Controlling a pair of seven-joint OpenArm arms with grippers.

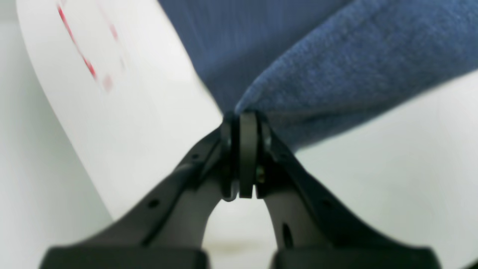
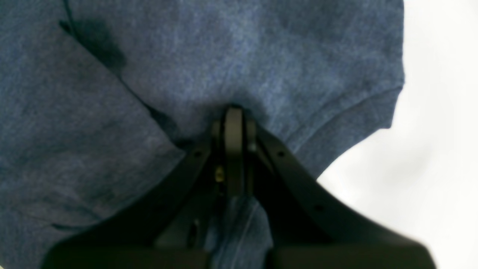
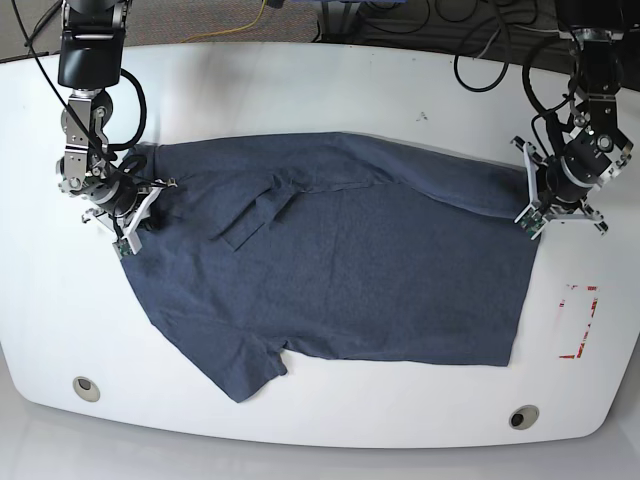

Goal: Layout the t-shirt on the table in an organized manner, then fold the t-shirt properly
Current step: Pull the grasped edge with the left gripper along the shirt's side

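Observation:
The t-shirt (image 3: 350, 270) lies spread across the table (image 3: 320, 90) with its plain side up and no lettering showing. One sleeve (image 3: 245, 365) sticks out toward the front left, and a fold of fabric (image 3: 255, 215) lies on top near the upper left. My left gripper (image 3: 535, 207) is at the shirt's right edge; the left wrist view shows it (image 1: 248, 116) shut on a pinch of the t-shirt (image 1: 336, 67). At the shirt's left edge, my right gripper (image 3: 133, 222) is also shut on the fabric (image 2: 112, 112), seen close up in the right wrist view (image 2: 234, 111).
A red tape rectangle (image 3: 578, 320) marks the table right of the shirt, also seen blurred in the left wrist view (image 1: 76, 48). Two round grommet holes (image 3: 86, 388) (image 3: 520, 417) sit near the front edge. Cables (image 3: 470, 30) lie beyond the far edge.

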